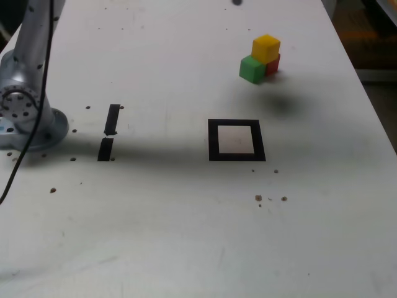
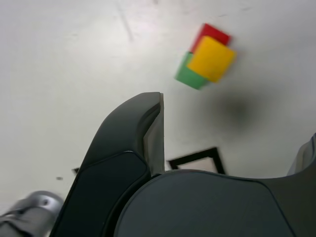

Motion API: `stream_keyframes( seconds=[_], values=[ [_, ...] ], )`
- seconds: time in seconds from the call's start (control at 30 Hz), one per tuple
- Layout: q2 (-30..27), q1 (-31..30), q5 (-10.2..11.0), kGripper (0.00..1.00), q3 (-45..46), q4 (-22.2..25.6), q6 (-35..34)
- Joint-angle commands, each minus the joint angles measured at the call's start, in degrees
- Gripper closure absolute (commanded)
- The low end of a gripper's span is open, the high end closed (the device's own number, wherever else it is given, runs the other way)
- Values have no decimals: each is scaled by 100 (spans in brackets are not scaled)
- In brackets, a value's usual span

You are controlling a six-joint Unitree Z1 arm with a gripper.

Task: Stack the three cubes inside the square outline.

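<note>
Reference landmark: the square outline (image 1: pixel 261 144). All three cubes stand off it, on its far side and slightly toward the exterior view's right. The green cube (image 1: pixel 251 69) and the red cube (image 1: pixel 272 66) sit side by side on the table (image 1: pixel 155 236); the yellow cube (image 1: pixel 265 49) rests on top, overlapping both. None is inside the outline.

Claw (image 2: pixel 237 116) state: fingers wide apart, no object between them. In the wrist view, the cube group lies out past the fingertips, on the side away from the outline. The required travel is therefore judged to be further away from the outline, until the yellow cube is centred in the gap, followed by descent.

Alignment: the yellow cube has no long axis; its sides appear oblique to the finger faces. A wrist rotation is probably needed to bring two opposite faces square to the pads. As the yellow cube bridges two supports, off-centre contact could push it off or spread the lower pair.

Clearance: bare surface surrounds the group. Beyond the outline toward the exterior view's right, a strip of table remains before the edge. The corridor from the group back to the outline is unobstructed, and the white centre is unoccupied.
</note>
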Motion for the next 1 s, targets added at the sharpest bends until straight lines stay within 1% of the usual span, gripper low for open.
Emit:
stream_keyframes(
  seconds=[0.0,0.17,0.37,0.6,0.83,0.97],
  values=[
    [118,87,96,2,84,72,178],
    [448,263,298,3,361,-25,679],
    [730,265,433,3,267,-300,925],
    [1053,284,438,4,297,-602,970],
    [1138,296,441,6,349,-782,979],
    [1179,304,406,10,427,-896,975]
  ],
)
